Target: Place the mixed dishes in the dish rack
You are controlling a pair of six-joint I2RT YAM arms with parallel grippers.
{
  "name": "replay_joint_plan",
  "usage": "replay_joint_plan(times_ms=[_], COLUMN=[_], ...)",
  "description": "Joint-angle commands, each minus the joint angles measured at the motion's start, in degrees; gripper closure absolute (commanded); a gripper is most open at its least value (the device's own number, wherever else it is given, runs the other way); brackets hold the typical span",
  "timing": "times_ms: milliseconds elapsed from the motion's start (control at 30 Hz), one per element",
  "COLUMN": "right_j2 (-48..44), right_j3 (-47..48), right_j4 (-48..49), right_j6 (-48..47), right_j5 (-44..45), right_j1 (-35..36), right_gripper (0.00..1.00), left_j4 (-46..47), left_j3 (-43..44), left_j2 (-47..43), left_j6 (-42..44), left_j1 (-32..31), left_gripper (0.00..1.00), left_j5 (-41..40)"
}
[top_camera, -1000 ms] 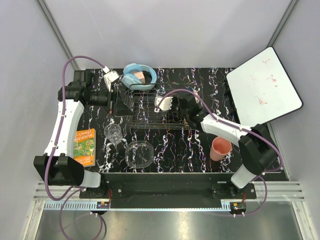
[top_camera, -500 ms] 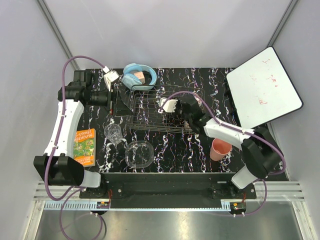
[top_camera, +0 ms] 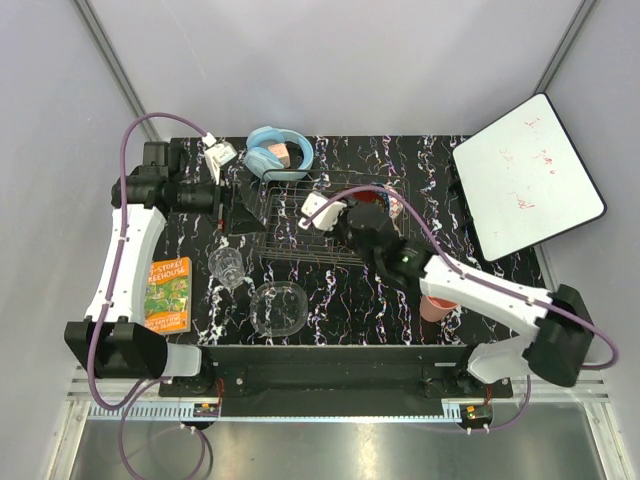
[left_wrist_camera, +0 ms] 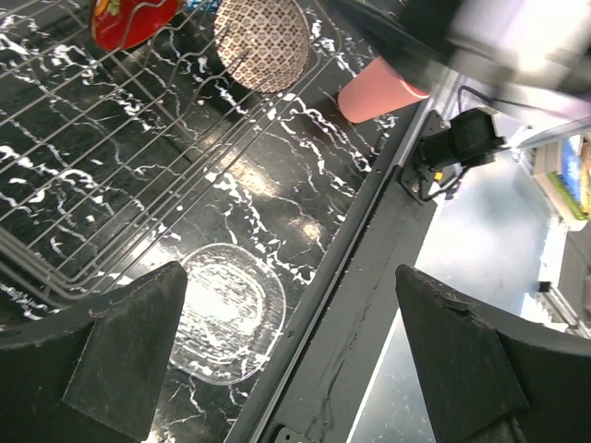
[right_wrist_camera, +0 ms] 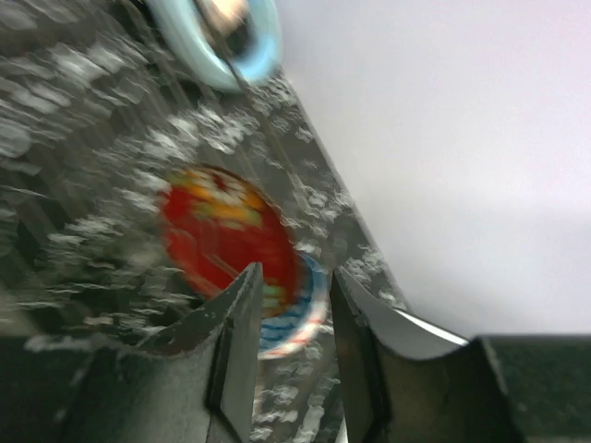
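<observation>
The dish rack point(top_camera: 290, 215) sits toward the back of the table point(top_camera: 340, 290). The red floral plate point(left_wrist_camera: 129, 18) and the beige lattice-patterned bowl point(left_wrist_camera: 261, 41) lie in it. The blue patterned bowl point(right_wrist_camera: 309, 314) peeks out just behind the plate.

Three dishes are not in yet. The clear tumbler point(top_camera: 228, 265) and the clear glass bowl point(top_camera: 278, 308) stand near each other in front of the rack. The pink plastic cup point(left_wrist_camera: 383, 88) stands to the right, partly under the right arm.

The glass looks hard, smooth and slippery, and it can break. A good hold is likely over the rim, one finger inside and one outside. The cup looks light and should not break, but it could tip.

The left gripper point(left_wrist_camera: 288, 277) hangs by the rack's left end, fingers wide apart and empty. The right gripper point(right_wrist_camera: 295, 277) is over the rack. Its view is blurry, but its fingers look a little apart with nothing between.

The table is black, shiny, flat and hard, so glass may slide on it. A book point(top_camera: 168, 293) lies at the left edge. Light-blue headphones point(top_camera: 275, 152) sit behind the rack, and a white board point(top_camera: 525, 175) leans at the right. Plain grey walls stand at the back and both sides.
</observation>
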Motion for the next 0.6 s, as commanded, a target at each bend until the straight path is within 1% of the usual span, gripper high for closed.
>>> replay_joint_plan(times_ms=[0,33,67,100,133,167,200,267,300,367,433,567], right_j2=[-7.4,-7.9,-8.3,-9.4,-10.0,-10.3,-10.9,-11.1,-10.5,-9.1,-5.7,0.5], right_j3=[5.6,7.3,7.3,5.3,3.8,1.7,-3.7,-9.0,-12.4,-14.5,-15.2,-14.0], right_j4=[-15.7,-19.2,-22.9,-23.3,-22.9,-20.1,-17.5,-9.6,-7.8,-3.3,-2.1,-0.9], right_j6=[22.4,35.8,42.5,52.8,56.5,59.3,66.4,70.4,73.6,75.6,77.4,78.5], right_j5=[-0.8,-4.6,-11.6,-15.8,-20.4,-27.7,-29.8,-33.3,-33.4,-34.7,-35.0,-36.3], right_j1=[8.2,8.6,8.6,8.6,8.5,8.6,8.6,8.6,8.6,8.6,8.6,9.0], right_gripper=[0.58,0.57,0.56,0.56,0.56,0.56,0.57,0.58,0.58,0.59,0.6,0.63], left_j4=[1.9,1.7,1.7,1.7,1.7,1.6,1.3,0.8,0.6,0.3,-0.2,-0.9], left_j3=[-1.1,-1.4,-2.1,-2.5,-2.9,-3.9,-4.5,-7.1,-8.1,-11.3,-13.0,-15.9], left_j2=[-3.7,-4.5,-4.9,-5.4,-6.4,-6.9,-7.5,-9.5,-10.2,-12.0,-13.4,-15.6], left_j6=[1.7,1.8,2.1,2.2,2.2,2.8,3.3,5.3,6.0,7.8,9.1,10.1], left_j1=[0.4,0.3,0.3,0.3,0.3,0.4,0.4,0.3,0.3,0.3,0.3,0.4], left_gripper=[0.01,0.01,0.01,0.01,0.01,0.01,0.01,0.01,0.01,0.01,0.01,0.01], left_j5=[-3.6,-4.4,-4.7,-5.4,-5.9,-6.5,-7.3,-8.2,-9.5,-11.6,-14.9,-16.4])
